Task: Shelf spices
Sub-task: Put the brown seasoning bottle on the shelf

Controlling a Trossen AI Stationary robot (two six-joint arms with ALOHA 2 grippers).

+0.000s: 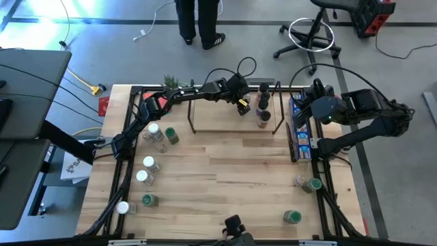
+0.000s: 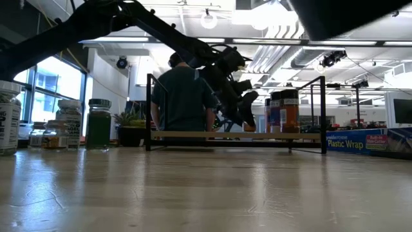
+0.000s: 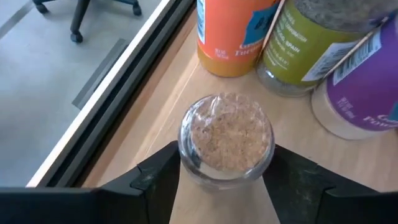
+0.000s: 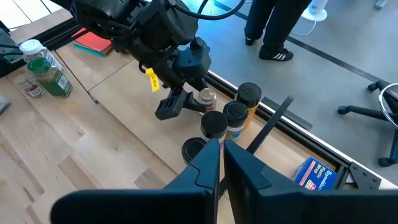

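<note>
left hand point(image 3: 221, 180) at shelf point(image 1: 232, 128), 1 o'clock, fingers parted beside clear jar point(image 3: 226, 139) | right hand point(image 4: 221, 149) closed, empty, at 2 o'clock

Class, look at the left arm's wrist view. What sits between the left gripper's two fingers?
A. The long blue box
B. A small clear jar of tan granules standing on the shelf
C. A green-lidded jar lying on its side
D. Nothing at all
B: in the left wrist view a clear jar of tan granules stands on the shelf between the left gripper's fingers, beside three other jars.
</note>
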